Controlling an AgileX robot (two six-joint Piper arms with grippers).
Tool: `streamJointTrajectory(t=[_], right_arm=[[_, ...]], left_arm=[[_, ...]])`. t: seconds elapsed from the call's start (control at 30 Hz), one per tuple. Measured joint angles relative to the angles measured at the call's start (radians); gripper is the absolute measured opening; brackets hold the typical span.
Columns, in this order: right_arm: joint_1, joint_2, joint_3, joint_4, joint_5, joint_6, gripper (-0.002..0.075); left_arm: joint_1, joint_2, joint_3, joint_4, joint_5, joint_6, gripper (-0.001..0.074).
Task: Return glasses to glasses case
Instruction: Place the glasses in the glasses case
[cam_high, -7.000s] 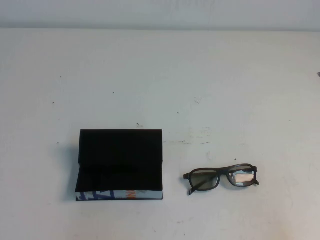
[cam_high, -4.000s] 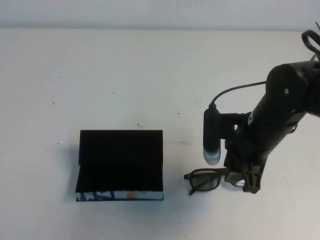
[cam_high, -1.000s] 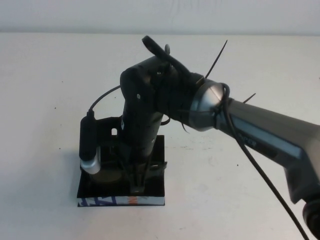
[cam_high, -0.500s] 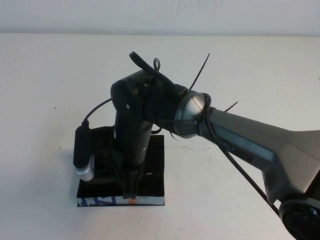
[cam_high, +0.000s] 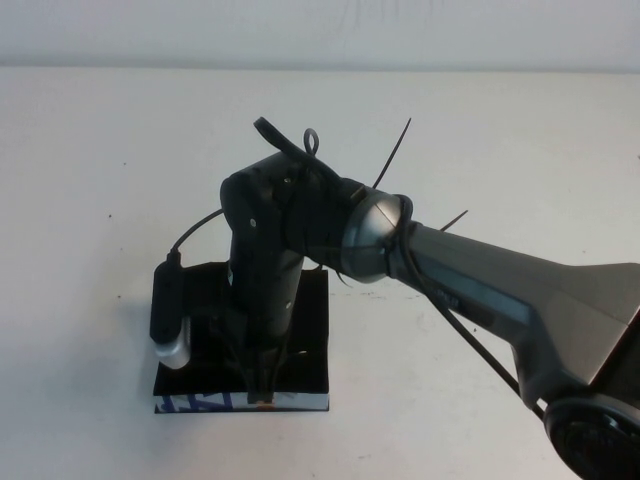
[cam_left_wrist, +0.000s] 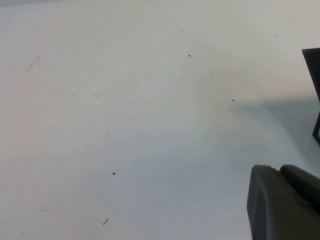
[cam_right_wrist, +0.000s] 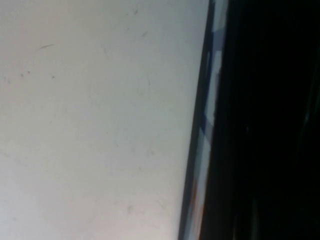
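Now the right gripper (cam_high: 262, 385) dips into the glasses case (cam_high: 312, 345) on the desk (cam_high: 500, 150), jaws unreadable; left gripper (cam_left_wrist: 285, 205) hovers aside, jaws unreadable too.

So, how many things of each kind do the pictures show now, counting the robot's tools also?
Glasses case: 1, lying open.
Glasses: 0 in view; the right arm hides the inside of the case.
Tools: 2, the right tool down at the case's front edge, the left tool over bare table.
Total: 3
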Motion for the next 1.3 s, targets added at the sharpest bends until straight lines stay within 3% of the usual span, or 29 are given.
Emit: streamJointTrajectory(t=[0.13, 0.33, 0.43, 1.07, 1.3], right_arm=[[-0.002, 0.002, 0.000, 0.000, 0.000, 0.000, 0.0073], [-0.003, 0.012, 0.000, -0.002, 0.000, 0.000, 0.0200], [-0.003, 0.012, -0.009, -0.002, 0.000, 0.000, 0.0229], [-0.003, -0.032, -0.046, -0.048, 0.000, 0.061, 0.0239], [0.002, -0.070, -0.046, -0.093, 0.002, 0.193, 0.0239]], left_arm=[[0.000, 0.000, 0.000, 0.000, 0.000, 0.000, -0.0001], [0.000, 0.000, 0.000, 0.000, 0.000, 0.000, -0.0001], [0.000, 0.000, 0.000, 0.000, 0.000, 0.000, -0.0001], [0.000, 0.000, 0.000, 0.000, 0.000, 0.000, -0.0001], [0.000, 0.000, 0.000, 0.000, 0.000, 0.000, -0.0001]])
